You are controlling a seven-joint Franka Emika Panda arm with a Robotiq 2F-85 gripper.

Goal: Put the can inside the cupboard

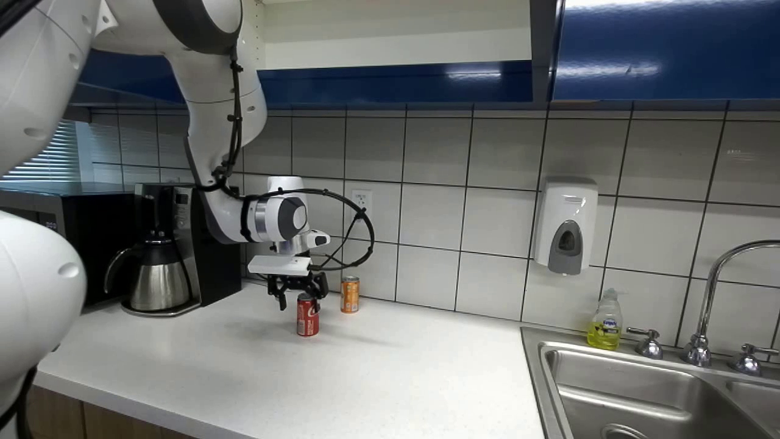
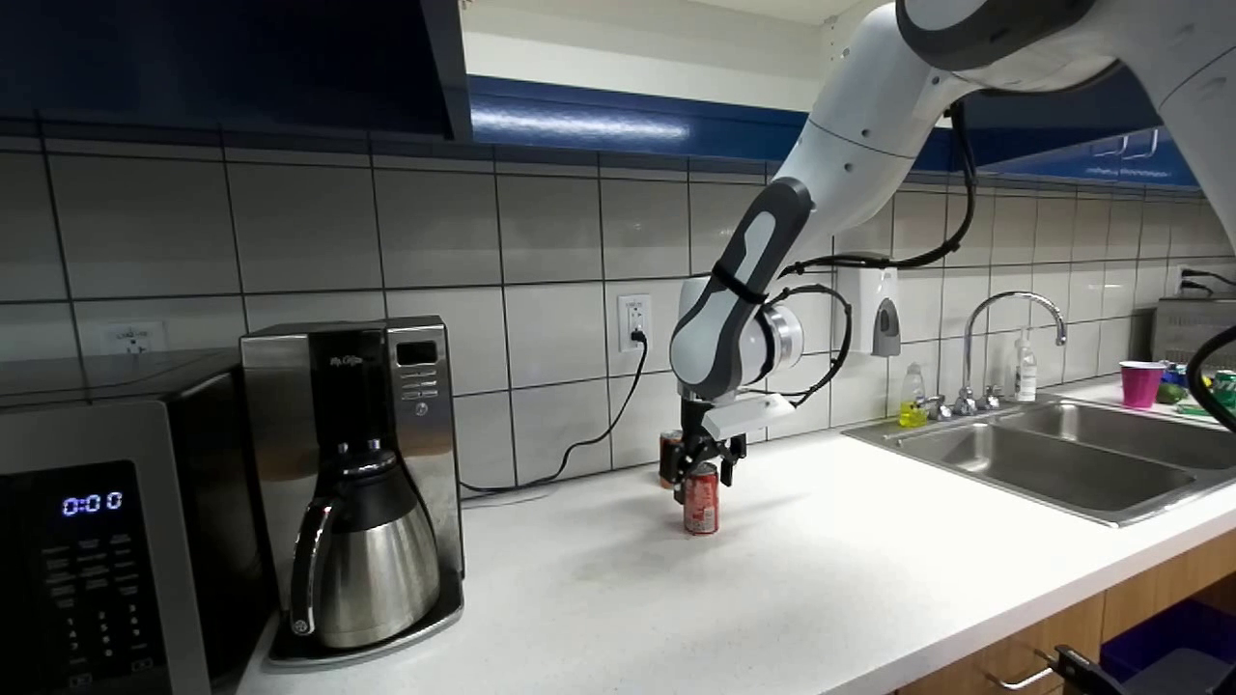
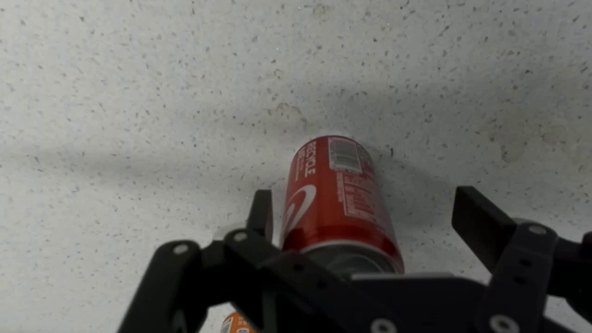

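One red can [image 1: 308, 320] stood upright on the tabletop [image 1: 390, 384] under my jaws in an exterior view, with an orange can [image 1: 350, 295] farther back, near the tiled wall [image 1: 432, 213]. One jaw crossed the red can's upper end and hid part of it. My arm [image 1: 207, 110] covered one side of the cupboard [image 1: 402, 49], whose pale interior ran out of view at the top. The sink [image 1: 542, 378] was cut off at right and bottom.

In an exterior view the microwave [image 2: 106, 550], just beside the coffee maker [image 2: 352, 415], lost its left side and base to the edges. My jaws hid much of the orange can. Beyond the sink, the things near a pink cup [image 2: 1142, 384] looked too small and crowded to name.

In the wrist view my jaws stood apart, the red can between them and nearer the one at that view's left, with bare tabletop on either side. Dark parts of the jaws overlapped its top, so I saw only some of the rim. The orange can was a mere scrap at the bottom edge.
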